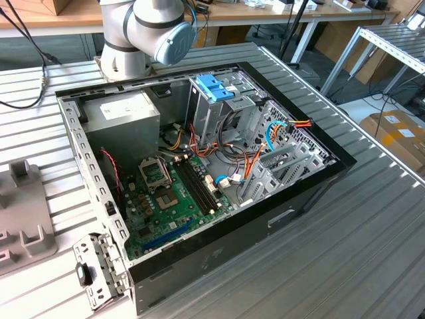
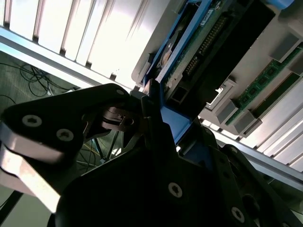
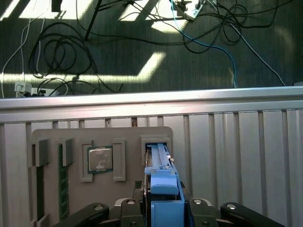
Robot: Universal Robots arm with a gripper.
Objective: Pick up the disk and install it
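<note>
End effector: in the first wrist view the end effector [image 3: 163, 210] is closed tight on the blue tab end of the disk [image 3: 156, 153], pressing it from both sides. The second wrist view shows the same clamp on the blue rail.
Disk: it stands on edge and reaches straight out ahead of the end effector. Its far part sits in a slot of the grey tray [image 3: 128, 137]. In the second wrist view its green circuit side and blue rails run away from the grip toward the tray.
Grey tray: lies flat on the table [image 3: 236, 156], directly ahead of the end effector. The disk's slot is the pocket nearest the grip.
Processor chip [image 3: 100, 158]: lies flat in a square pocket of the tray, just beside the disk's slot.
Memory stick [image 3: 60, 175]: a green strip set on edge in a narrow tray slot, farther from the end effector than the chip and on the same side.
Floor cables [image 3: 61, 52]: dark cables lie loose on the floor beyond the table's far edge, well past the tray.
Computer case [image 1: 312, 193]: in the exterior view it lies open on the table with the motherboard [image 1: 172, 193] exposed.
Drive cage [image 1: 206, 116]: a tall metal cage inside the case, topped by a blue handle [image 1: 214, 88].
Arm [image 1: 153, 30]: its grey base stands on the table behind the case.
</note>
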